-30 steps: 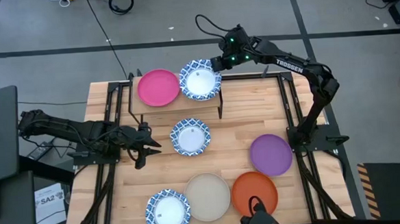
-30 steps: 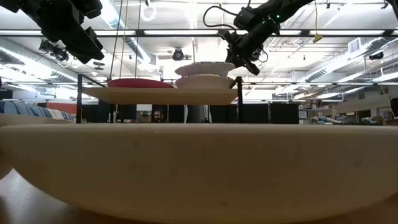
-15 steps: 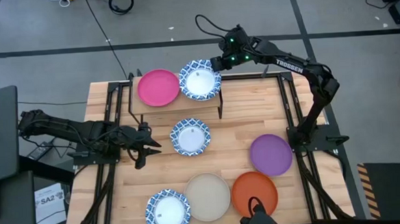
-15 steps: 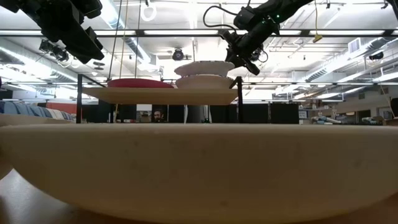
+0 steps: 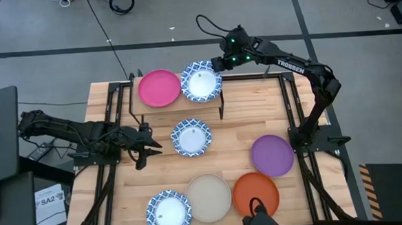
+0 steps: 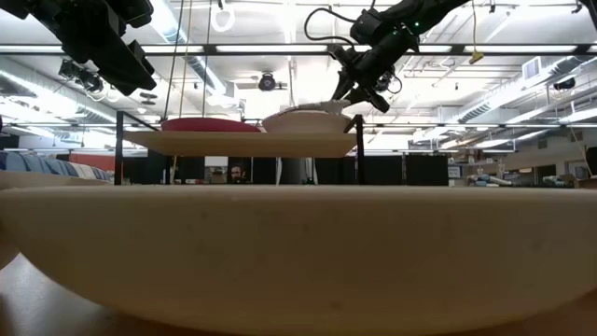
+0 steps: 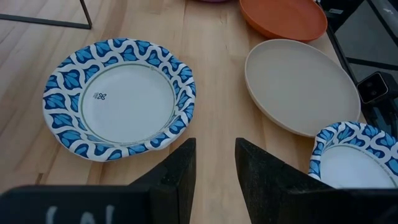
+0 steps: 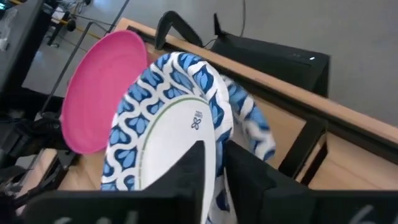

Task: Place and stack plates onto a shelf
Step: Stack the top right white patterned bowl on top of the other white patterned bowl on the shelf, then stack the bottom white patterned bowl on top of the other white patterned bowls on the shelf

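Right, from my seat: big wooden table (image 5: 242, 117) with the shelf (image 5: 161, 109) at its far edge, black legs, light top

On the shelf I see the pink plate (image 5: 159, 88) on its left half and beside it a stack of two blue-rimmed plates (image 5: 201, 80) on the right half. Low view shows the upper one sitting tilted on the lower one, not nested flat

Loose on the table: third blue-rimmed plate (image 5: 191, 137) just in front of the shelf, purple plate (image 5: 271, 155) toward the right side, then along the near edge orange plate (image 5: 255, 194), beige plate (image 5: 208, 197) and fourth blue-rimmed plate (image 5: 169, 212), the beige one between the other two and close to both

Right gripper (image 5: 218, 64) is at the right rim of the stack, arm reaching in from the right side of the table. Right wrist view has its fingers (image 8: 186, 171) on either side of the top plate's rim with only a narrow gap. I can't tell if they're clamping it or just loose around it

Left gripper (image 5: 147, 144) hangs over the table left of the third blue-rimmed plate, holding nothing. Left wrist view shows its fingers (image 7: 180, 171) parted a little with bare wood between them
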Controlling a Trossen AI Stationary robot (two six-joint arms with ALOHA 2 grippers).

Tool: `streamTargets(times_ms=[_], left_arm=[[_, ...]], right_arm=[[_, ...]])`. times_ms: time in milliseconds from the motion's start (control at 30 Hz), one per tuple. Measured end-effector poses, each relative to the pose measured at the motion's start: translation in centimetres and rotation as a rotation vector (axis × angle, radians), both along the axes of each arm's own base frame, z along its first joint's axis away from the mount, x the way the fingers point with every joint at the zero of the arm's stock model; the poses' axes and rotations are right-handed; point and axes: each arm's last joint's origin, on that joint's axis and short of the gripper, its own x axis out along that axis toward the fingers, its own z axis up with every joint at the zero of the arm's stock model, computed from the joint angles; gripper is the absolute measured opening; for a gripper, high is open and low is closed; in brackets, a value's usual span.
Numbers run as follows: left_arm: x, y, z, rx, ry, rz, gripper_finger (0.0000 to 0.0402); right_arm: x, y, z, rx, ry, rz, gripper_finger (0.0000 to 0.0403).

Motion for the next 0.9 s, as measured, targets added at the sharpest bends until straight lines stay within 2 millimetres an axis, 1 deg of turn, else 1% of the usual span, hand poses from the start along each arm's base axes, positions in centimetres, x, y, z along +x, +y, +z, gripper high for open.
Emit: streamTargets(times_ms=[233,367,500,667,900], left_arm=[[0.0,0.0,0.0,0.0,0.0,0.0,0.0117],[0.0,0.0,0.0,0.0,0.0,0.0,0.0117],[0.0,0.0,0.0,0.0,0.0,0.0,0.0117],[0.0,-0.1,0.0,-0.026,0.004,-0.008,0.0117],[0.0,-0.1,0.0,-0.166,0.019,0.086,0.0117]], right_arm=[[-0.1,-0.2,0.0,-0.048,0.037,-0.055,0.0149],[-0.3,-0.5,-0.1,-0.165,0.104,-0.04,0.0175],[-0.6,-0.8,-0.1,-0.23,0.136,0.004,0.0182],[-0.9,-1.1,-0.1,-0.24,0.135,0.027,0.0181],[-1.0,-0.8,0.0,-0.26,0.155,0.07,0.0182]])
